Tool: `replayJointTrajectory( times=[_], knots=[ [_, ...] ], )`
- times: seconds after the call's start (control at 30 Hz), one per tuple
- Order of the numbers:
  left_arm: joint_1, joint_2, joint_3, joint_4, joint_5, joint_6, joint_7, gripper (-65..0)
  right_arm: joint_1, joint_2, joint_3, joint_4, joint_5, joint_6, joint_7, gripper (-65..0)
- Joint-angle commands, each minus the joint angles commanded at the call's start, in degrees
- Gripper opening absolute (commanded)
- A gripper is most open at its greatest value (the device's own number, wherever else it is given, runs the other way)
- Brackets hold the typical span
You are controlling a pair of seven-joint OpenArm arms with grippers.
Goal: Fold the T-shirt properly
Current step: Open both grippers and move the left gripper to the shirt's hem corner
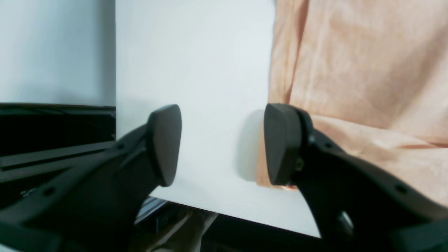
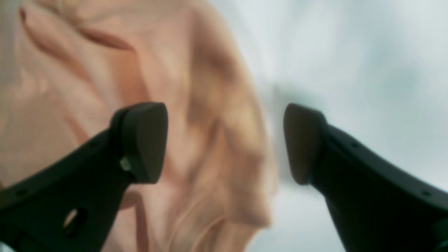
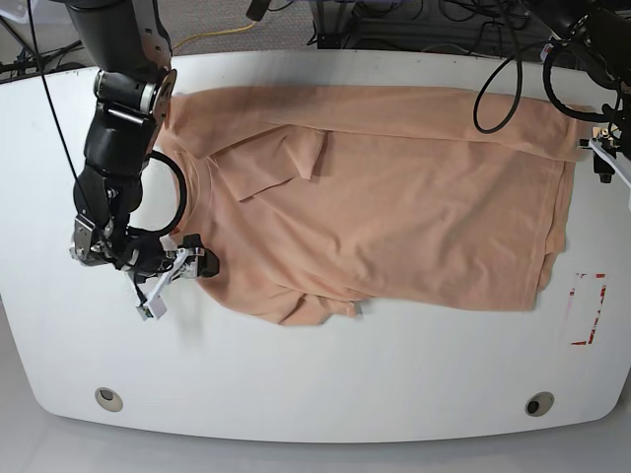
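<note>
Lying spread on the table [image 3: 325, 394]: the T-shirt [image 3: 394, 207].

The right wrist view is blurred. The right arm's black two-fingered gripper [image 2: 224, 143] fills the lower frame with its jaws spread wide apart and nothing between them. Behind the left finger [image 2: 140, 140] lies the soft, wrinkled peach-pink cotton T-shirt [image 2: 196, 115], its rounded edge ending in the gap between the fingers. The right finger [image 2: 302, 143] stands over the bare white table surface [image 2: 367, 70].
</note>
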Motion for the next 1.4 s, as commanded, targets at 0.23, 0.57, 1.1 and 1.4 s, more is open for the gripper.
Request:
replayJointTrajectory(
  times=[0.23,0.57,1.1,1.4],
  knots=[
    [-4.5,-0.3,0.1,-4.5,0.0,0.0,0.0,-29.9,1.1,0.0,-0.1,-8.7,-0.1,0.0,7.2,-15.9],
    [-17.6,-2.3,4.4,-24.1,0.0,3.9,-2.8,-16.0,1.1,-0.4,-0.2,-8.6,-0.1,0.0,7.6,-61.4],
    [-27.3,-9.8,20.3,-62.3,-0.1,11.0,-32.1,-15.8,1.1,-0.5,-1.3,-8.6,0.1,0.0,7.6,-60.9],
    [-32.7,-9.8,21.4,-75.3,-0.4,10.9,-34.3,-15.8,1.1,-0.5,-1.3,-8.6,0.4,0.0,7.6,-60.9]
  ],
)
